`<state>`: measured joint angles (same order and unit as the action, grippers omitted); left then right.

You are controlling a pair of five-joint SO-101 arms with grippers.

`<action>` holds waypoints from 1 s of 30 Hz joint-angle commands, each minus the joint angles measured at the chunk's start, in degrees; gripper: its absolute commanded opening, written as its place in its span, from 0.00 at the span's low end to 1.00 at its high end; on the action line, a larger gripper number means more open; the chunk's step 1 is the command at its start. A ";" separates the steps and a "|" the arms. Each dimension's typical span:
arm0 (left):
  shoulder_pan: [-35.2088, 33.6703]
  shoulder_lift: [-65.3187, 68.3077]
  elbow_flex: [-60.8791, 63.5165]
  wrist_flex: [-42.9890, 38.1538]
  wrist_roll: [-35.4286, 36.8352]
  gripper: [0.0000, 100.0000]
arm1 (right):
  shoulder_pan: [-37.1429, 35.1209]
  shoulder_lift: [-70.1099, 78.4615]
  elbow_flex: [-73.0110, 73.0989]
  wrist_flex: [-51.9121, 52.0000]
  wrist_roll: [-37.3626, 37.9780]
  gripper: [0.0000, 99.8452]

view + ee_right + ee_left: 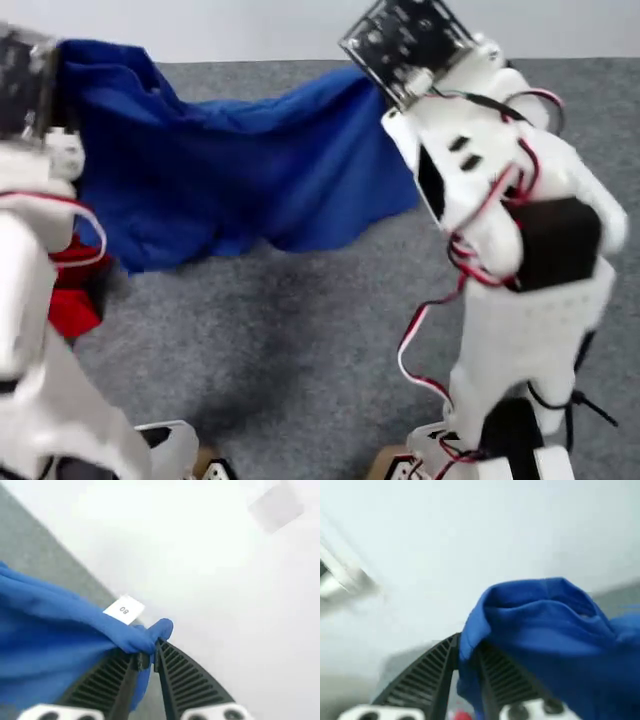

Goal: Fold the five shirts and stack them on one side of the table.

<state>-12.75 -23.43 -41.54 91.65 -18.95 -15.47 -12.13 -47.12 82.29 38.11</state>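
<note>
A blue shirt (230,170) hangs stretched above the grey table between my two arms, its lower edge sagging toward the table. My left gripper (467,655) is shut on one bunched corner of the blue shirt (550,625), up at the far left of the table. At the far right my right gripper (150,655) is shut on the other corner of the blue shirt (60,640), where a small white tag (124,610) sticks out. A red shirt (75,290) lies at the left edge, partly hidden behind the left arm.
The grey table (300,340) stretches toward the front between the two arm bases. The right arm's white body (510,260) with red and black cables stands over the right side. A pale wall runs behind the table's far edge.
</note>
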 commanded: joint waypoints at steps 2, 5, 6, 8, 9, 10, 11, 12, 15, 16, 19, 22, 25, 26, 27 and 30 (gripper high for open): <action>-0.09 -5.80 -0.22 -8.18 -0.53 0.01 | 0.75 -5.67 -4.92 -0.66 0.62 0.01; -0.09 -8.62 -0.22 -11.16 -0.53 0.01 | 0.75 -9.19 -5.19 -0.66 0.79 0.01; -0.09 -9.58 -0.22 -11.87 -0.53 0.01 | 0.75 -10.42 -5.19 -0.66 0.79 0.01; -0.09 -11.25 -0.22 -12.92 -0.53 0.01 | 0.84 -12.97 -5.19 -0.66 0.79 0.01; -0.09 -12.04 -0.22 -13.36 -0.53 0.01 | 0.84 -14.11 -5.19 -0.66 0.79 0.01; -0.09 -12.75 -0.22 -13.80 -0.53 0.01 | 0.84 -15.34 -5.19 -0.66 0.79 0.01; -0.09 -13.54 -0.22 -14.24 -0.53 0.01 | 1.27 -16.48 -5.10 -0.57 0.79 0.01; -0.09 -14.33 -0.22 -14.77 -0.53 0.01 | 2.15 -17.54 -5.10 -0.57 0.79 0.01; -0.35 -16.70 -0.22 -17.58 -0.53 0.01 | 5.58 -20.26 -5.10 -0.66 0.88 0.01; -0.44 -17.23 -0.22 -18.55 -0.53 0.01 | 6.55 -21.05 -5.10 -0.48 0.88 0.01; -0.44 -18.20 -0.22 -20.22 -0.70 0.01 | 9.54 -23.08 -4.84 0.22 0.88 0.01; -0.53 -18.46 -0.04 -19.87 -4.04 0.01 | 11.82 -23.60 -4.84 2.95 2.20 0.01; -0.53 -18.37 0.22 -19.78 -6.24 0.01 | 12.88 -23.60 -4.84 7.34 4.48 0.01; -0.53 -18.29 0.22 -19.69 -6.68 0.01 | 12.88 -23.60 -4.75 8.75 5.01 0.01; -0.53 -18.20 0.31 -19.60 -6.95 0.01 | 12.88 -23.60 -4.75 9.89 5.45 0.01; -0.44 -18.20 2.77 -18.29 -6.95 0.01 | 12.88 -23.43 -4.66 12.62 6.68 0.01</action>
<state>-12.75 -41.80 -40.57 73.27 -25.19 -3.34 -35.60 -50.11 92.84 43.30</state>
